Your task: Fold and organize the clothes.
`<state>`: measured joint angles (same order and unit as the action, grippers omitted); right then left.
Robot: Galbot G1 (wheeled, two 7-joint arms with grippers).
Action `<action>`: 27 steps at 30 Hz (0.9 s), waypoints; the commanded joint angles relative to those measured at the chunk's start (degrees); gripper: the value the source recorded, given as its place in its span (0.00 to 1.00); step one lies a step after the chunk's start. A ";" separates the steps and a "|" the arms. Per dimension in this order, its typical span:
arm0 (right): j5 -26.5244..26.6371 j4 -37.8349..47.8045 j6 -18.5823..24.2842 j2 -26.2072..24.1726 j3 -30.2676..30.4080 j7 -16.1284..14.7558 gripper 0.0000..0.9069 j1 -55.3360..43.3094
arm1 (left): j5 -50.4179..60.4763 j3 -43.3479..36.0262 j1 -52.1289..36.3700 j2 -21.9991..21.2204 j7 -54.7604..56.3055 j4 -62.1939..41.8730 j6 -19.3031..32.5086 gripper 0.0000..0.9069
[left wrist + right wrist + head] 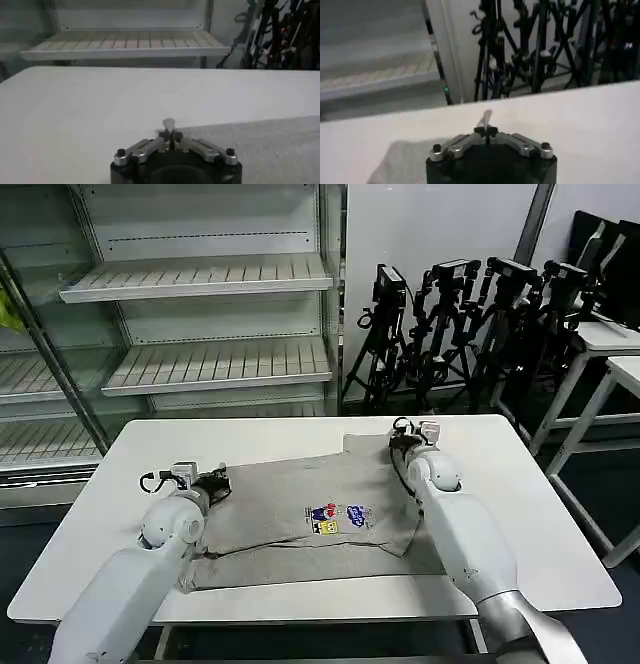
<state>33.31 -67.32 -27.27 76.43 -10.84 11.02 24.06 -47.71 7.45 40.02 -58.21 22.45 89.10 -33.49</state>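
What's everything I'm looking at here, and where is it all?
Shirt: one, light grey with a small multicoloured chest print, lying partly folded on the table.
Table: one, white, right in front of the robot.
Shelving unit: one, pale with bare slatted shelves, behind the table on the left.
Tripods with cameras: several, black, behind the table on the right.
Side tables: two, white, far right.
Left end effector: one, black and silver, fingers closed, at the shirt's left edge.
Right end effector: one, black and silver, fingers closed, at the shirt's far right corner.
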 commanded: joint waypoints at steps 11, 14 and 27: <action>0.63 -32.82 0.62 -9.96 -3.53 0.00 0.00 19.36 | -0.44 5.64 9.74 4.85 -0.34 18.14 0.33 0.02; 0.41 -37.57 0.75 -11.81 -6.05 -0.25 0.00 24.37 | 0.79 7.28 13.22 6.29 -1.26 20.63 0.35 0.02; -2.62 -48.45 2.06 -14.01 -12.65 -1.13 0.00 42.31 | 8.45 9.73 26.36 8.06 -4.30 25.39 0.44 0.02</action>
<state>32.37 -105.30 -25.71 64.38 -19.61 10.04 52.86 -44.73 15.17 56.14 -51.48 19.79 109.64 -33.13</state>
